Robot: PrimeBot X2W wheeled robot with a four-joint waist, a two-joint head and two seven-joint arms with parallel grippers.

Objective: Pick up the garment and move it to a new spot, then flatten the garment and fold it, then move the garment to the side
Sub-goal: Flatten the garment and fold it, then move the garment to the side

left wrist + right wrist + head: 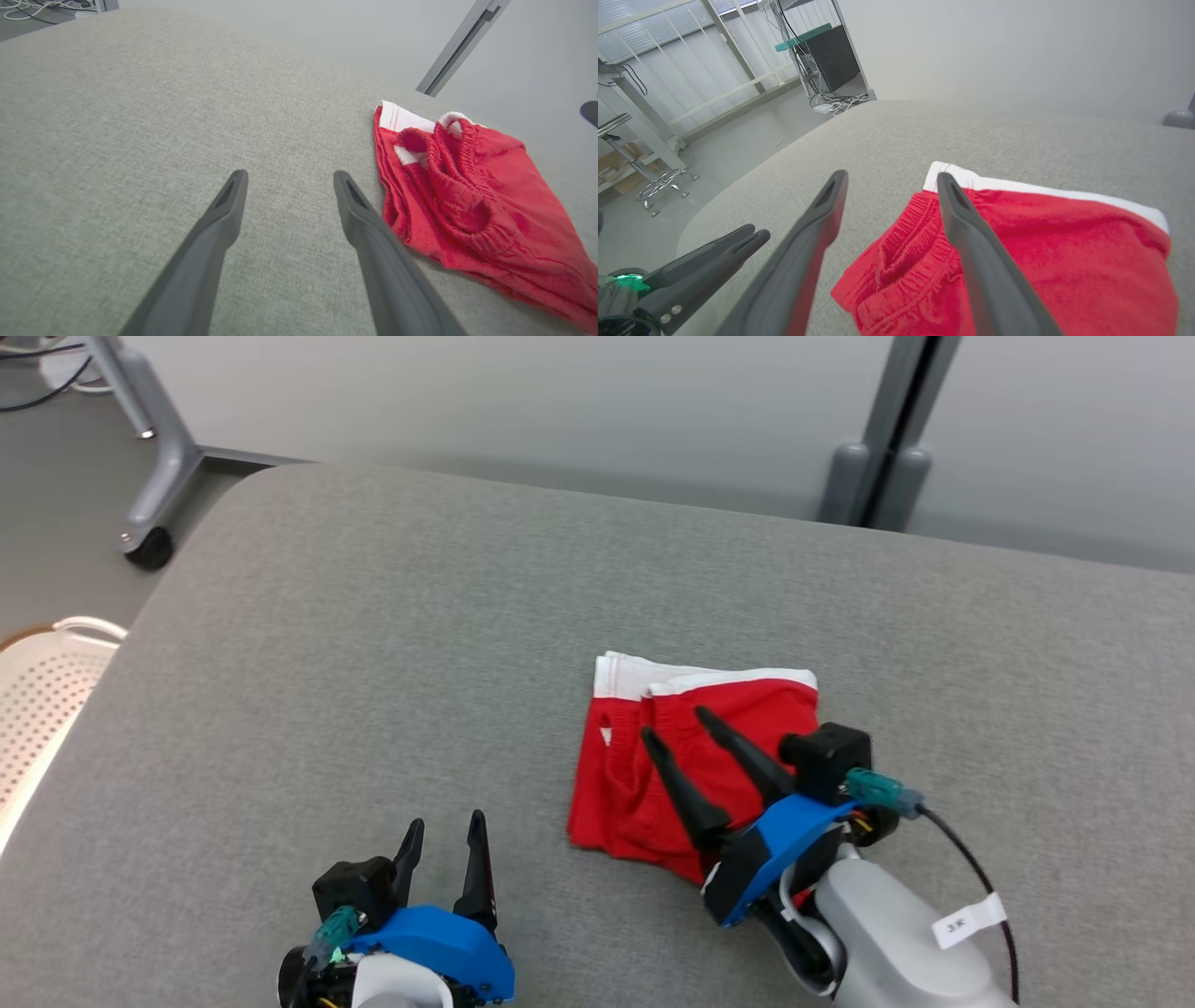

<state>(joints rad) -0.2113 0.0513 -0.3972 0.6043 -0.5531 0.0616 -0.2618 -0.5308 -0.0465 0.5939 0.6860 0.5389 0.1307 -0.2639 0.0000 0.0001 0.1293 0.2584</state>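
The garment (653, 761) is a pair of red shorts with white trim, folded into a rough square on the grey padded table (597, 597). In the left wrist view the garment (467, 196) lies at the right; the right wrist view has the garment (1041, 261) spread under the fingers. My right gripper (674, 726) hovers over the garment's middle, open, with nothing between its fingers. My left gripper (444, 821) is open over bare table, to the left of the garment and apart from it. My right gripper (892, 176) and left gripper (289, 173) show spread fingertips.
A white perforated basket (42, 700) sits off the table's left edge. A wheeled grey stand leg (154, 476) is on the floor at the back left, and a grey post (887, 448) behind the table. The table's far edge curves away at the back.
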